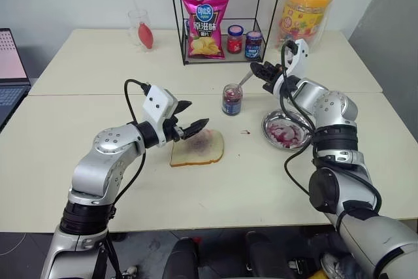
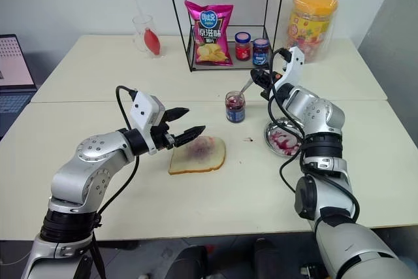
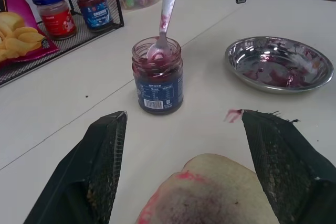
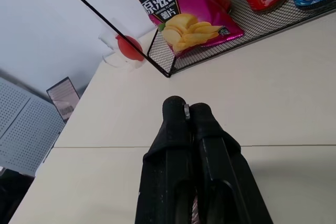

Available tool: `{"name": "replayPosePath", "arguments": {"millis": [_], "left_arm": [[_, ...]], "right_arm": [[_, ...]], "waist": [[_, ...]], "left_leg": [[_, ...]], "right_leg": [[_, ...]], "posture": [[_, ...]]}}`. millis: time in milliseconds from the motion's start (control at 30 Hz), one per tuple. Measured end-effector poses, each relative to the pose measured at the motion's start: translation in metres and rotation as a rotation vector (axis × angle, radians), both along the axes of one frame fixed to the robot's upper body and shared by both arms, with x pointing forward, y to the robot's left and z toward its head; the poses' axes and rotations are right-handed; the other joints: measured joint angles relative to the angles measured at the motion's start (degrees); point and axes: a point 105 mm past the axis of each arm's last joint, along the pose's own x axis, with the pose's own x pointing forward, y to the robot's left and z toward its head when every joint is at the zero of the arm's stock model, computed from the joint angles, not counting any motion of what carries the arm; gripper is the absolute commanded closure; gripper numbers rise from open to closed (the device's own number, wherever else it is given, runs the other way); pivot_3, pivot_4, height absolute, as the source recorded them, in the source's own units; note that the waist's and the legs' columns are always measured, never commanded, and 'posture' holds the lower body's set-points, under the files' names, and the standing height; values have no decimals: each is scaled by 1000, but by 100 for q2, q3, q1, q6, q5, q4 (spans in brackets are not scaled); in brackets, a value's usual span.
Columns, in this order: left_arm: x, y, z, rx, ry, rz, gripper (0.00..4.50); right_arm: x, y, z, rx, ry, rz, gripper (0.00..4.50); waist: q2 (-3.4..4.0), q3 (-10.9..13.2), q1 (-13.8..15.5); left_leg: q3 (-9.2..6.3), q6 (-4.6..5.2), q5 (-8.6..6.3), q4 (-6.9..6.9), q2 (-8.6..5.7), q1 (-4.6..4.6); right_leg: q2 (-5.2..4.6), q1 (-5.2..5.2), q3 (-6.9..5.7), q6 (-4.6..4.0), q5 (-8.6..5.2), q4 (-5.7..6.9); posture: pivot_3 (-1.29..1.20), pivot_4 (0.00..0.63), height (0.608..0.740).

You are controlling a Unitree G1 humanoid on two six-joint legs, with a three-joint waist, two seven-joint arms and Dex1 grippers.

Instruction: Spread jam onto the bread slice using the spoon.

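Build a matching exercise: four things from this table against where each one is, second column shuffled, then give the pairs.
Things:
1. spoon
2. bread slice
3. crisps bag
4. steel dish

Places:
A. in the wire rack
B. bowl inside the jam jar
C. under the right arm
D. below the left gripper

Pairs: 1-B, 2-D, 3-A, 4-C

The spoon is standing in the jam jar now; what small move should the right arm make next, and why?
Probably lift the spoon out of the jam jar and carry it toward the bread slice. The right gripper is shut on the handle, the bowl sits inside the jar, and the bread has just a smear at its centre. The left gripper hangs open beside the slice.
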Motion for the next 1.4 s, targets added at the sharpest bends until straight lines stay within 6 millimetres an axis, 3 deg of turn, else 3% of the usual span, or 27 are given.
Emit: {"name": "replayPosePath", "arguments": {"millis": [700,933,1100,1200,1400], "left_arm": [[3,3,-2,-3,2,11,869],[3,7,-1,-3,-2,19,869],[-6,41,-4,19,16,90,869],[-16,56,-9,26,35,112,869],[-43,90,-30,45,107,160,869]], "right_arm": [[-1,-11,10,133,35,-12,4430],[-10,-13,29,158,-4,1,4430],[-37,14,56,203,-72,102,4430],[-49,33,51,224,-59,152,4430],[-63,69,24,158,-9,222,4430]], "waist": [[0,0,0],[1,0,0],[1,0,-64],[0,-1,-60],[1,0,-53]], "left_leg": [[1,0,0,0,0,-3],[0,0,0,-1,0,-10],[-6,1,0,-5,10,-36],[-5,1,0,-5,10,-42],[1,0,0,-4,7,-52]], "right_leg": [[0,-1,0,0,0,-1],[0,-8,0,0,0,-1],[7,-41,-4,-1,0,6],[6,-44,-4,-1,0,5],[0,-59,-2,-2,0,5]], "posture": [[0,150,740],[0,150,740],[0,150,740],[0,150,740],[0,150,740]]}}
